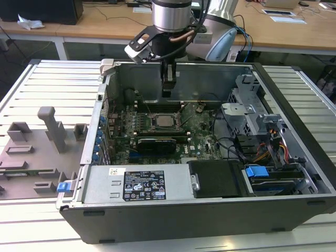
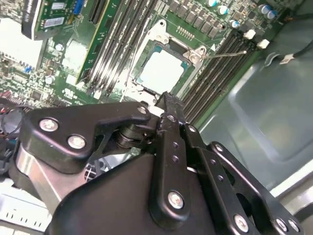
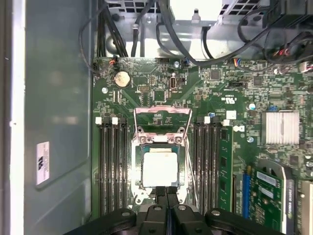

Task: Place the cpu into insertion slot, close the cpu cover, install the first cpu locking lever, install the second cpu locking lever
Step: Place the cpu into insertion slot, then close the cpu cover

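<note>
Gripper: the gripper (image 1: 167, 93) hangs inside the open computer case (image 1: 173, 220), over the green circuit board (image 1: 202, 128).
Gripper state: the two black fingers (image 3: 157, 211) are pressed together with nothing between them; both wrist views show this.
Gripper position: in the first wrist view the tips (image 3: 166, 196) sit just at the socket edge opposite the cover's hinge. They do not touch the board.
Chip: the chip (image 3: 160, 168) lies flat in the socket (image 3: 138, 169), silver top up, square to the rim. It is also seen in the second wrist view (image 2: 164, 71) and the exterior view (image 1: 164, 121).
Cover: the cover (image 3: 162, 111) is swung up off the socket on its hinged edge, so the chip is uncovered.
Lever: a thin wire lever (image 3: 190, 169) runs alongside the socket, unlatched; its free end juts out in the second wrist view (image 2: 227, 53).
Surroundings: long black memory slots (image 3: 110, 166) flank the socket on both sides.
</note>
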`<action>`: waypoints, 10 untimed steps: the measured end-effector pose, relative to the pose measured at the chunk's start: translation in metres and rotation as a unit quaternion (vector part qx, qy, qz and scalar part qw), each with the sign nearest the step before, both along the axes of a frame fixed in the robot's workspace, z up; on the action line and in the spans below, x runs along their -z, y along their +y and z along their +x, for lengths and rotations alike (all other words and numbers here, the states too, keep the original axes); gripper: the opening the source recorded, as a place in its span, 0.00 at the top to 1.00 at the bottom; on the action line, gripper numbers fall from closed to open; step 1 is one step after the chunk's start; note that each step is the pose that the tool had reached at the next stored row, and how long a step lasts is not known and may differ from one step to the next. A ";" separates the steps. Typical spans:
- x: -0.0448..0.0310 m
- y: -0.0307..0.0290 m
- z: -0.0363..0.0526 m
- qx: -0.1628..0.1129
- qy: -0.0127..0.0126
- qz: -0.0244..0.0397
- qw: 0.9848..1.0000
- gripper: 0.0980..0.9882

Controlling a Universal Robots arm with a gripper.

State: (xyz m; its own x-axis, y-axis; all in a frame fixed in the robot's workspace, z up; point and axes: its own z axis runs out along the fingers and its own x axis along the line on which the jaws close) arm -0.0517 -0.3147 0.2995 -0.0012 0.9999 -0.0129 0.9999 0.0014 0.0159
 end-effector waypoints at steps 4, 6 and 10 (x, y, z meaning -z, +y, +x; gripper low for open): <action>-0.0004 0.0000 0.0000 0.000 0.000 0.000 1.000 0.99; -0.0004 0.0000 0.0000 0.000 0.000 0.000 1.000 0.99; -0.0005 0.0000 0.0004 0.000 0.000 0.000 1.000 0.99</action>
State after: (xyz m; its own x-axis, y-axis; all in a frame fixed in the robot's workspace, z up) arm -0.0513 -0.3147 0.3000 -0.0015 0.9999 -0.0129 0.9999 0.0017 0.0158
